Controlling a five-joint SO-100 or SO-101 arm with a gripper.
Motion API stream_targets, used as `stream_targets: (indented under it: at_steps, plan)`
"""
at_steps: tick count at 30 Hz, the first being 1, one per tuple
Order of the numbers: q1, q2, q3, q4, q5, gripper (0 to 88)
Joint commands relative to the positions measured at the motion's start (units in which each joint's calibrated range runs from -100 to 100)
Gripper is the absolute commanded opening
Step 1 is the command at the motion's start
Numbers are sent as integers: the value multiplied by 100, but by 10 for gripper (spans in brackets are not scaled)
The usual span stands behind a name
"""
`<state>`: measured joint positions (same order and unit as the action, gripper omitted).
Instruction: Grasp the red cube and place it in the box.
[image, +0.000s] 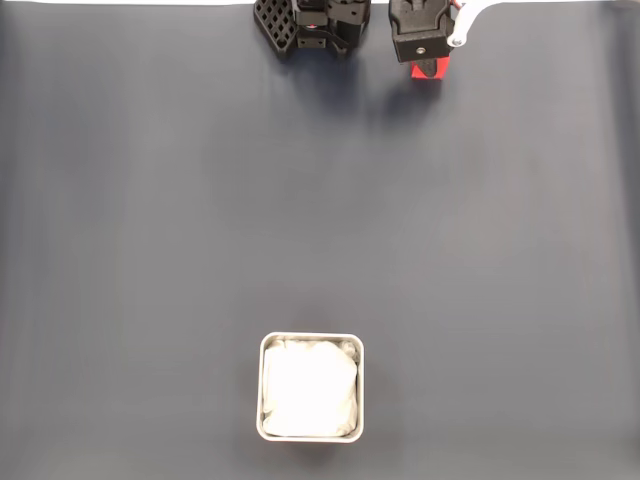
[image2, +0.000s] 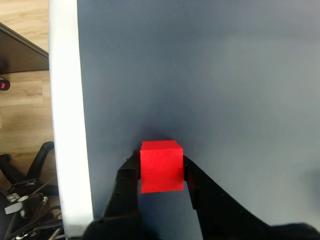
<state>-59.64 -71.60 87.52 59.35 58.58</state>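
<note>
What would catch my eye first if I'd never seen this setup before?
Probably the red cube, the one bright spot of colour: in the wrist view it sits between the two black fingers of the gripper, near the white edge of the dark grey table. In the fixed view the box with its white cloth stands alone near the bottom, far from the gripper at the top edge.
</note>
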Motion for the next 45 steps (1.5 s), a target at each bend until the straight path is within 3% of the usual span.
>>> stream_targets:
  at_steps: [1,10,45]
  plan:
    - [-58,11,-166,32,-68,95]
    - [-51,37,-358,49,-93,41]
    - [986,1519,-3050,172,-239,31]
